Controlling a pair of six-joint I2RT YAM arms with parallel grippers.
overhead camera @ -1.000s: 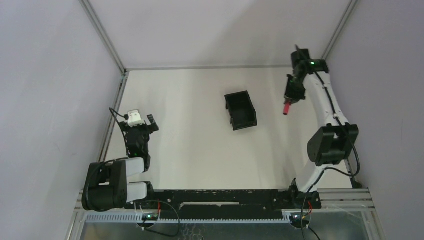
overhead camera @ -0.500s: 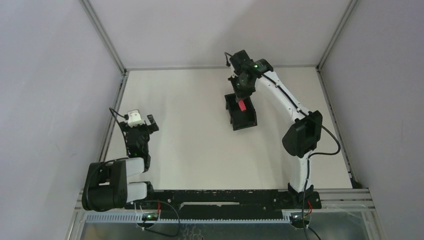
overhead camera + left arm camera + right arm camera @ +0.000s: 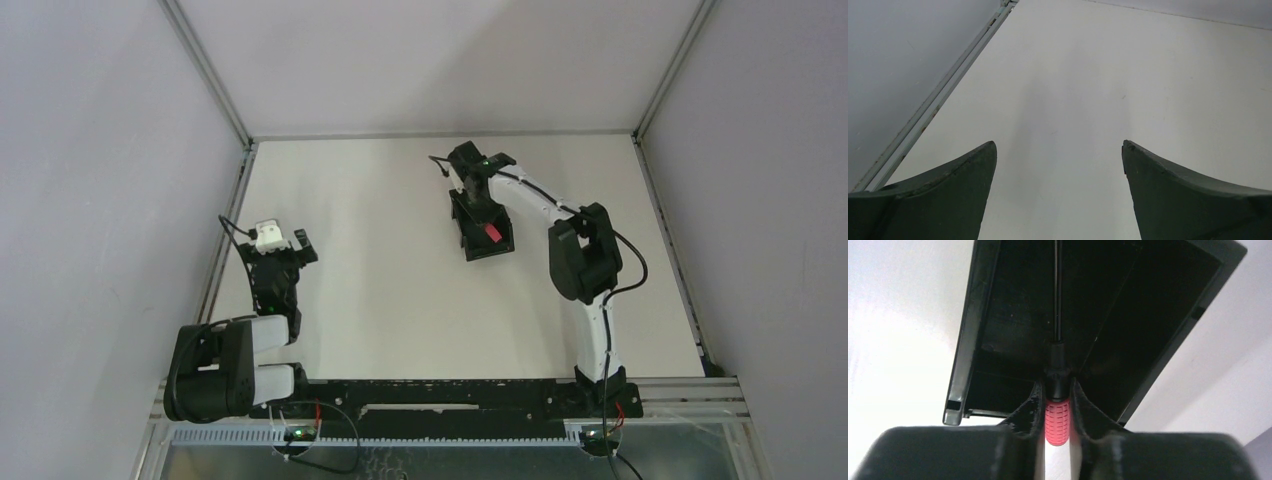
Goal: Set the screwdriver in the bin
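Note:
The black bin (image 3: 470,248) stands at the table's middle back. My right gripper (image 3: 483,212) hangs over it, shut on the screwdriver (image 3: 491,233). In the right wrist view, the red-pink handle of the screwdriver (image 3: 1057,416) sits between the two fingertips of the right gripper (image 3: 1057,390). The thin black shaft points into the dark inside of the bin (image 3: 964,345). Whether the tip touches the bin floor I cannot tell. Far to the left, my left gripper (image 3: 283,242) rests low over the table. In its own wrist view the left gripper (image 3: 1059,150) is open with nothing between its fingers.
A metal frame rail (image 3: 943,92) runs along the table's left edge beside the left gripper. Grey walls close the table in at the left, back and right. The right arm's elbow (image 3: 582,250) rises to the right of the bin.
The right arm swung left from the table's far right side to the bin, carrying the screwdriver, and lowered it into the bin. The left arm has not moved.

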